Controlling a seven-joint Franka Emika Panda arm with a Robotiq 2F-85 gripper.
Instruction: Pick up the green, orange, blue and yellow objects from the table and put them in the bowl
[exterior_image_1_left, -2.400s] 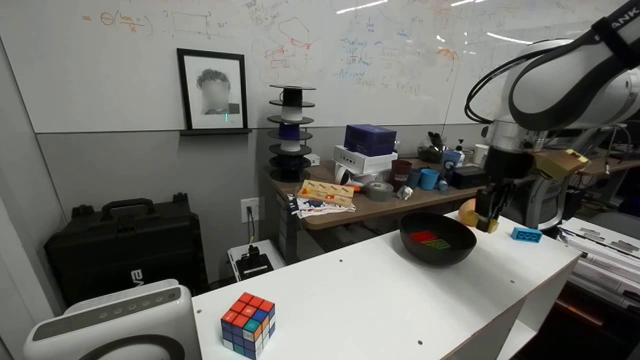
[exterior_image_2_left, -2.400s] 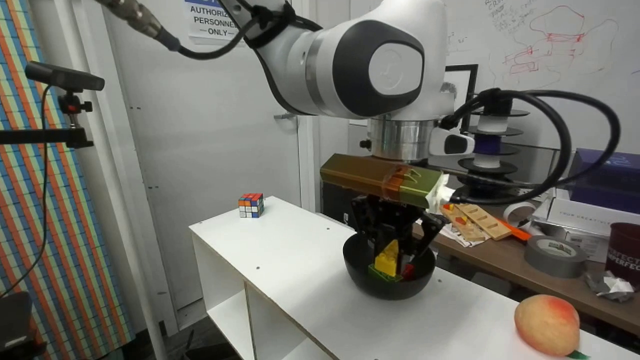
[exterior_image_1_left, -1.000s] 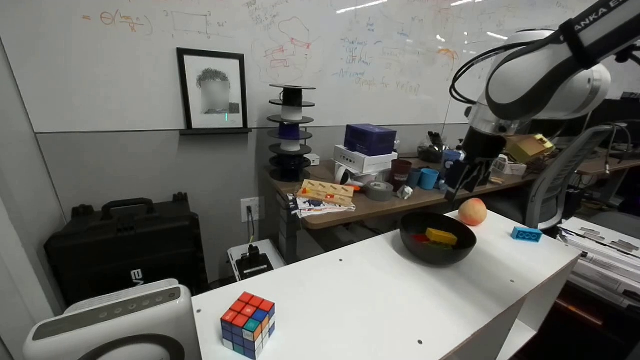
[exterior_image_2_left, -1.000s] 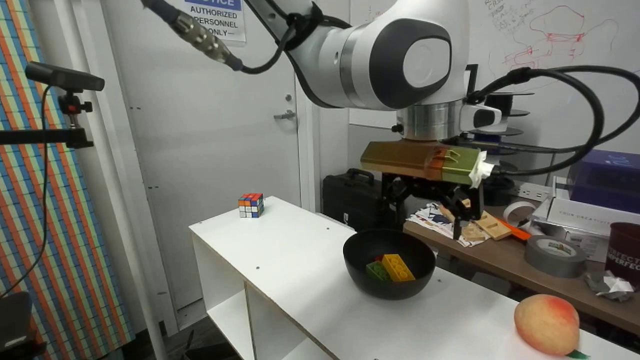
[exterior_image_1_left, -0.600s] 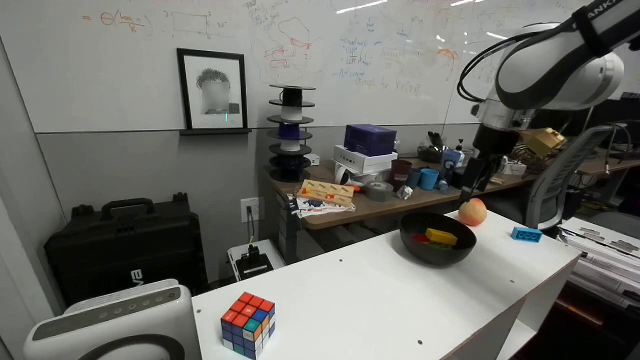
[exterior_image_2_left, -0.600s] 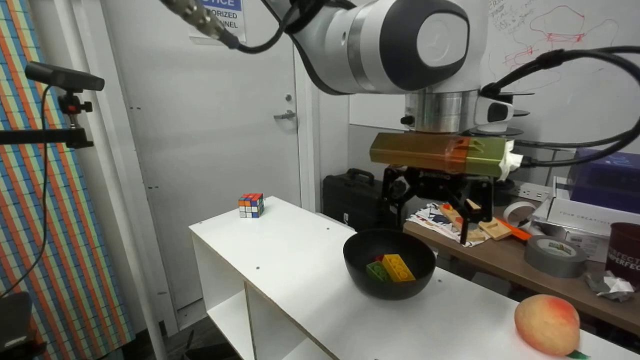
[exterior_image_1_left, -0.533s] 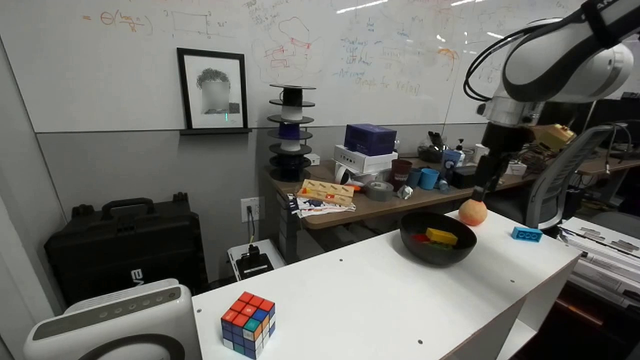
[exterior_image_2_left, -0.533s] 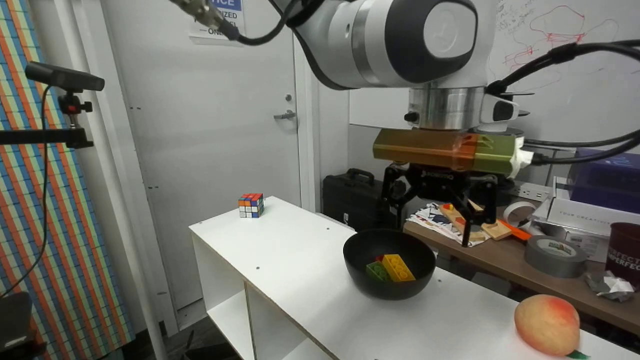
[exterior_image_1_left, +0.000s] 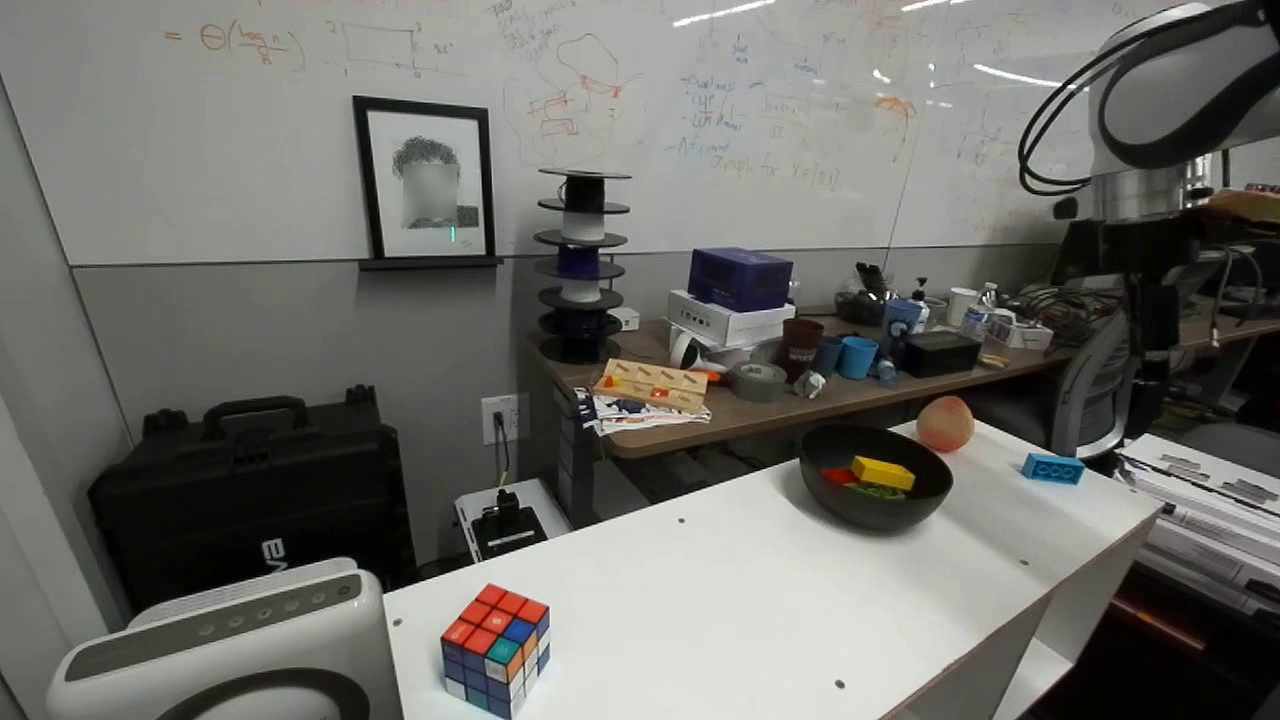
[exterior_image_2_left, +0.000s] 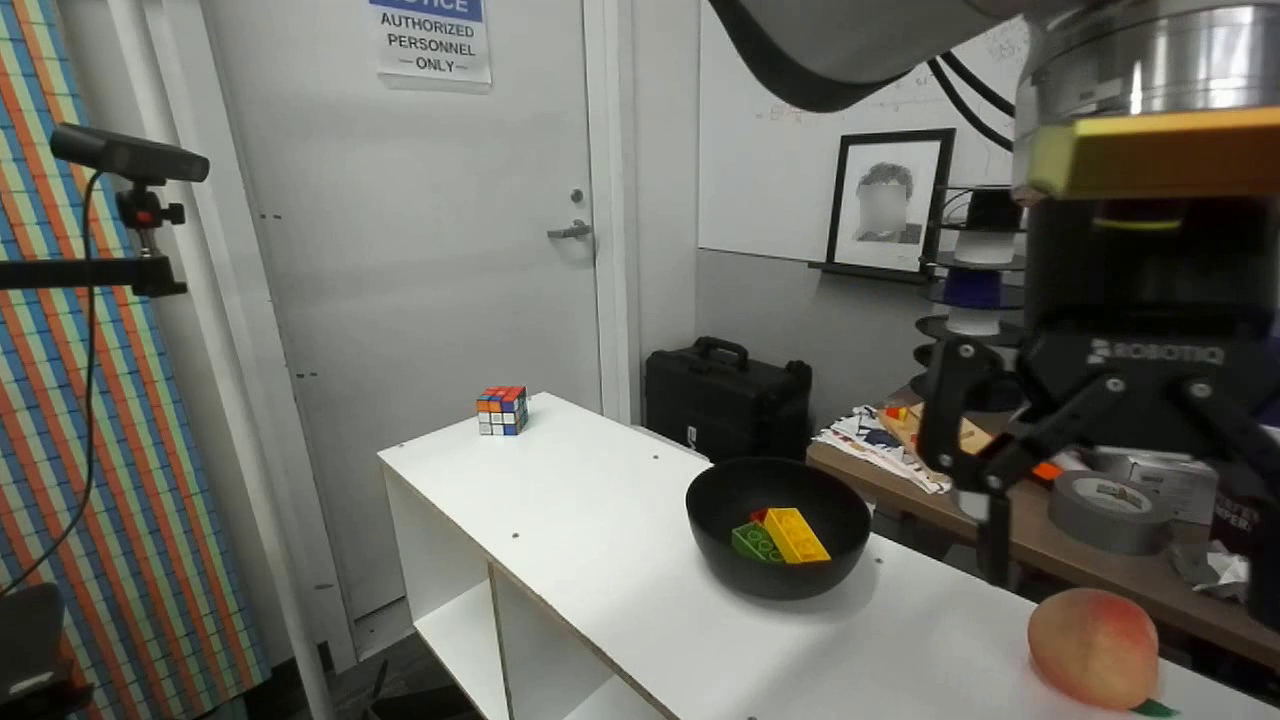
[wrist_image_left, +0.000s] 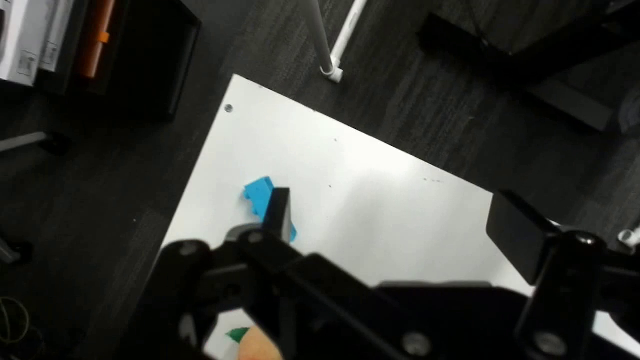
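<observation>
My gripper (wrist_image_left: 392, 215) stands open with nothing between its fingers, high over the white table's end. A blue brick (wrist_image_left: 259, 195) lies on the table, below and left of the gap in the wrist view. The left finger (wrist_image_left: 276, 212) covers part of it. That blue brick (exterior_image_1_left: 1052, 468) also shows in an exterior view, near the table's end. Inside the black bowl (exterior_image_2_left: 780, 585) rest a yellow brick (exterior_image_2_left: 797, 536), a green brick (exterior_image_2_left: 757, 542) and a red-orange brick (exterior_image_2_left: 760, 516), which is mostly hidden behind the yellow one.
A peach (exterior_image_2_left: 1095, 648) sits on the table between the bowl and the blue brick. At the opposite end is a Rubik's cube (exterior_image_1_left: 497, 648). A cluttered desk (exterior_image_1_left: 700, 430) runs behind, and an office chair (exterior_image_1_left: 1095, 390) stands by the table's end.
The yellow brick was let go in the bowl and the gripper opened. Since then the arm has risen and travelled away from the bowl, past the peach, toward the blue brick's end.
</observation>
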